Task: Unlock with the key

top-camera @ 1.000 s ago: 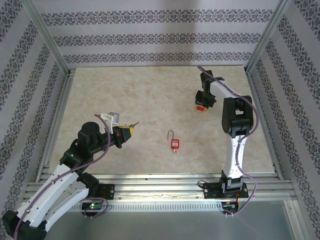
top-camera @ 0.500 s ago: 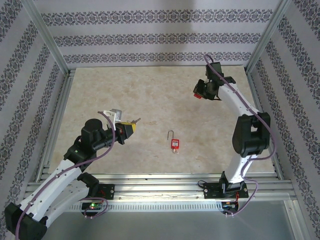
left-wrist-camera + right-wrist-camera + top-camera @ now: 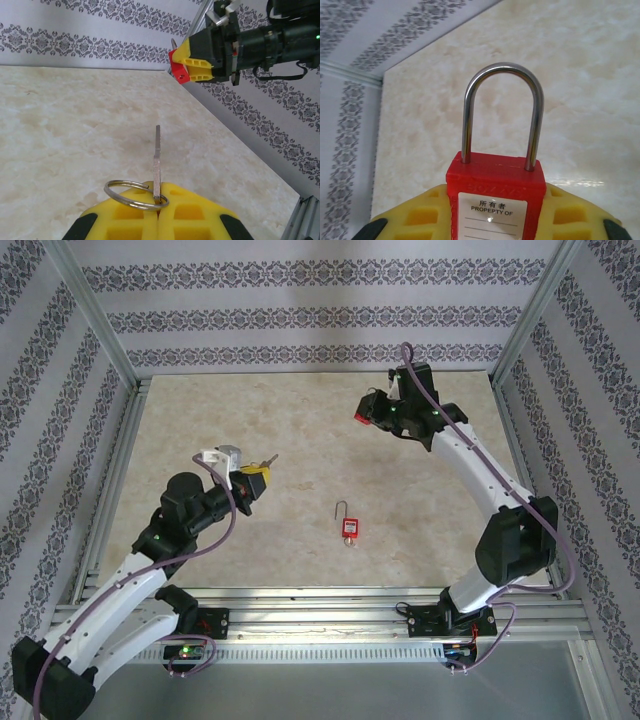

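The key (image 3: 157,150) is pinched by its head between the yellow left fingers (image 3: 125,220), which are pressed together on it. Its flat blade is pointed up and away from the wrist camera. A split ring (image 3: 131,195) is threaded through the head and laid across the finger tips. From above, the key is seen carried over the left half of the surface (image 3: 300,420), off it, with the blade aimed to the right and a little toward the far side.

A red padlock (image 3: 495,200) is clamped by its body between the yellow right fingers (image 3: 415,220). Its steel shackle (image 3: 502,70) is left standing out beyond the tips, and both legs are seated in the body. A white printed label is shown on the face of the body. From above, this padlock is seen held over the far right part of the surface, well apart from the key. In the left wrist view it is placed ahead of the blade, above and to the right of the tip.

A second padlock (image 3: 350,527), also red, is laid flat on the surface toward the near edge. It is set between the two arms and apart from both pairs of fingers, with its shackle turned to the far side.
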Robot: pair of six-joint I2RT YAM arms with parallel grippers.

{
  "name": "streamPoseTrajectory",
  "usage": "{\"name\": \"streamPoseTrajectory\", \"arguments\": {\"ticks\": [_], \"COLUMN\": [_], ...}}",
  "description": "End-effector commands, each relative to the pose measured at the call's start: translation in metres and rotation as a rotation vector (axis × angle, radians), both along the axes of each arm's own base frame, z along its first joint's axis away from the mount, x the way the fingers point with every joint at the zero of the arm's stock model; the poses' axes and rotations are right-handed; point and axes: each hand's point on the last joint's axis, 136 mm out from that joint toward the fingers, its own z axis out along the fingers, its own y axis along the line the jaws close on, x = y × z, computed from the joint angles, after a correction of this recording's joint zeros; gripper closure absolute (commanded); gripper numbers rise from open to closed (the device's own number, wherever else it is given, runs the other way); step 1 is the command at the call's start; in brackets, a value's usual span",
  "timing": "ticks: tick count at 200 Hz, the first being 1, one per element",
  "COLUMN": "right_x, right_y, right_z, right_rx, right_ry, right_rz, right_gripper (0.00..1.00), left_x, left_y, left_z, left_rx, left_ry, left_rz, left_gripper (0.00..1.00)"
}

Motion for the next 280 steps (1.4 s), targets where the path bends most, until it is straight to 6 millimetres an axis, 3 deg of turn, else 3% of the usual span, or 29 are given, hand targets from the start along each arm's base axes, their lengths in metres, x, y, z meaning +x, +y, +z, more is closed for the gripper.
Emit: {"name": "streamPoseTrajectory", "arguments": {"ticks": [1, 55, 107, 137, 166, 246, 280], "right_x": [-0.006, -0.015, -0.016, -0.023, -0.027, -0.028, -0.031], "right_y": [0.012, 0.025, 0.047, 0.058, 0.063, 0.089, 0.090], "right_z": [0.030, 0.055, 0.089, 0.104, 0.106, 0.113, 0.112], "right_rx": [0.071, 0.183, 0.383, 0.413, 0.426, 0.466, 0.448], "right_ry": [-0.066, -0.109, -0.137, -0.155, -0.175, -0.197, -0.203], "right_rz": [0.016, -0.001, -0.039, -0.040, -0.065, -0.049, -0.040], "right_gripper": [1.00, 1.00, 1.00, 1.00, 1.00, 1.00, 1.00], "left_x": [0.003, 0.009, 0.013, 0.024, 0.036, 0.053, 0.059], "left_y": [-0.006, -0.026, -0.051, -0.049, -0.038, -0.066, -0.072], "left_z": [0.040, 0.049, 0.073, 0.077, 0.082, 0.076, 0.076], "left_rx": [-0.038, -0.032, 0.048, 0.099, 0.089, 0.039, 0.005], "left_ry": [-0.130, -0.187, -0.385, -0.448, -0.466, -0.409, -0.356], "left_rz": [-0.013, -0.033, 0.010, 0.100, 0.201, 0.186, 0.175], "left_gripper": [1.00, 1.00, 1.00, 1.00, 1.00, 1.00, 1.00]}}
